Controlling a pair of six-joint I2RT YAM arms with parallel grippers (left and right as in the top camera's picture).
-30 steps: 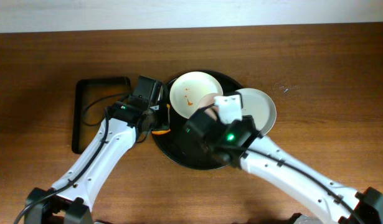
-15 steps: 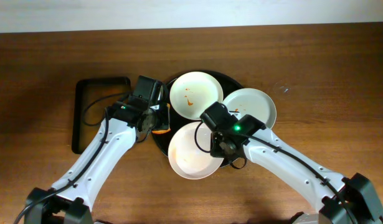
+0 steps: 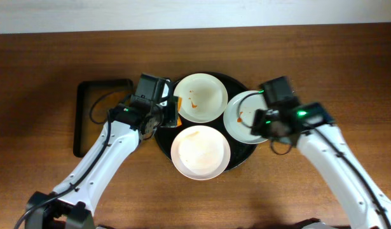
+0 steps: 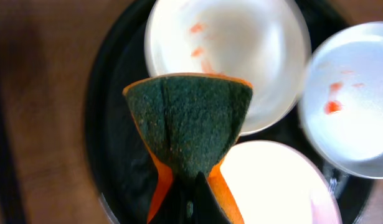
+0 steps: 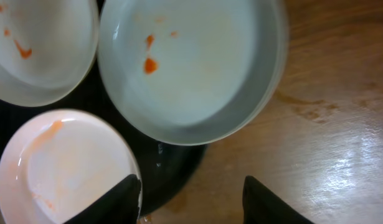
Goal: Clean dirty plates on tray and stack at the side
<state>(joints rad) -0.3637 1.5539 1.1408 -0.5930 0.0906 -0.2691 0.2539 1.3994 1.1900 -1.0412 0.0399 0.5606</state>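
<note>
Biggest change from a second ago: the right arm has cleared off the middle of the tray [image 3: 241,158]. It was holding the 6 o'clock plate [image 3: 200,152] up, tilted, over the tray. Half a second back it was hovering at that plate's 2 o'clock edge, and now it has swung out toward 3 o'clock, so the plate is in full view. The right gripper [image 5: 191,205] is over the 3 o'clock plate [image 3: 243,114]. Its fingers are spread apart with nothing between them, and the wrist view looks down at the tray's rim and bare desk [image 3: 348,63]. The left arm has barely budged. It reaches in from 7 o'clock with its elbow low, and the left gripper [image 4: 190,202] is parked at the tray's 9 o'clock edge, pinched tight on a folded green-and-orange sponge [image 4: 188,124] that fans out over the black surface. All three plates are on the tray. The 12 o'clock plate [image 3: 200,97] has orange-red streaks on its left half. The 3 o'clock one has a couple of red dots and hangs out past the rim. The 6 o'clock one only has a faint pinkish film and pokes over the near rim too. A rectangular tray [image 3: 77,121] sits off at 9 o'clock, well apart from the round one.
</note>
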